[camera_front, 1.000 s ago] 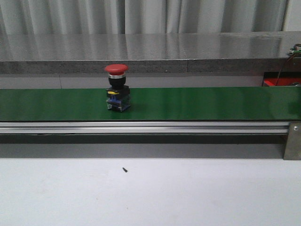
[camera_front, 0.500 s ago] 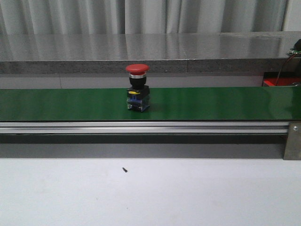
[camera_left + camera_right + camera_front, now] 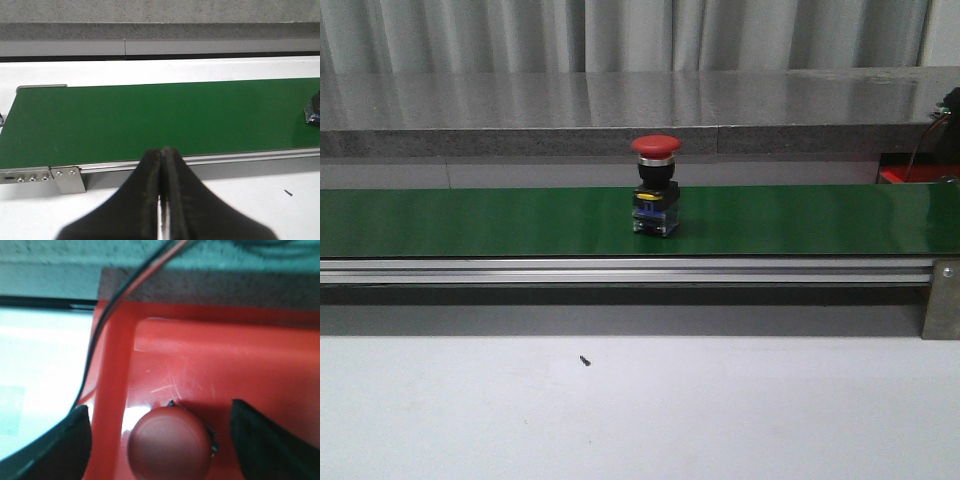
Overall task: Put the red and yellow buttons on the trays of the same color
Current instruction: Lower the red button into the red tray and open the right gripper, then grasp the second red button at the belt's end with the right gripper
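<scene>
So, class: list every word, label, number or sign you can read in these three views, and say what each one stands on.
None can be read in any view.
Red mushroom-head push button on the green conveyor belt: a small yellow and blue band on its black body, too small to read.
Red plastic tray: only scratches, no print.

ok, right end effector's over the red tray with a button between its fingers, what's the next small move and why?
Probably lift the right end effector straight up: its fingers stand open either side of the red mushroom-head button, which looks set down in the red plastic tray.
</scene>
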You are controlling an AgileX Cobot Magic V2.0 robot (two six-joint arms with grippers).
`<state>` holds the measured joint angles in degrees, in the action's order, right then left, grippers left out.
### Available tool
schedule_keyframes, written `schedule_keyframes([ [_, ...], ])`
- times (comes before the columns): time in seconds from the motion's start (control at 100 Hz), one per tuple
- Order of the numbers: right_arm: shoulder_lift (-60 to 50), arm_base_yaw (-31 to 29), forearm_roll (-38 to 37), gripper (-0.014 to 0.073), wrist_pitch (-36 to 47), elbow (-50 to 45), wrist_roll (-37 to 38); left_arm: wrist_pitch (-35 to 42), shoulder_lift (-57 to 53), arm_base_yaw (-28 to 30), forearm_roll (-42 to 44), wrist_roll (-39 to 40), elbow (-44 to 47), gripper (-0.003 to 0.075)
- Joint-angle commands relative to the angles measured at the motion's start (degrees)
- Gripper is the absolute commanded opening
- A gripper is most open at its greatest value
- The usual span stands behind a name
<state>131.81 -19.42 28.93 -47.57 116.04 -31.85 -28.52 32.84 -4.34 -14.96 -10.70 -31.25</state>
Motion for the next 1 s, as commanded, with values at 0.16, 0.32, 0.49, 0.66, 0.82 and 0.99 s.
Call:
schedule_keyframes([
  [0.16,-12.73,-0.27,1.32,0.0601,-2.86,1.78,-0.17,3.96,-0.01,-0.42,-1.12,0.01,-1.52,-0.0020],
  [0.32,-18.32,-0.21,1.18,0.0570,-10.21,1.61,0.00,3.96,-0.01,-0.42,-1.12,0.01,-1.52,-0.0020],
  [0.49,-24.95,0.37,1.18,0.0558,-13.10,-3.44,0.00,3.96,-0.01,-0.42,-1.12,0.01,-1.52,-0.0019],
  [0.66,-34.23,1.90,1.07,0.0558,-9.81,-16.17,-0.84,3.96,-0.01,-0.42,-1.12,0.01,-1.52,-0.0020],
  [0.82,-42.45,4.14,1.13,0.0558,-5.35,-28.80,-2.92,3.96,-0.01,-0.42,-1.12,0.01,-1.52,-0.0020],
  [0.99,-47.66,7.40,1.13,0.0558,-3.45,-38.85,-4.29,3.96,-0.01,-0.42,-1.12,0.01,-1.52,-0.0020],
])
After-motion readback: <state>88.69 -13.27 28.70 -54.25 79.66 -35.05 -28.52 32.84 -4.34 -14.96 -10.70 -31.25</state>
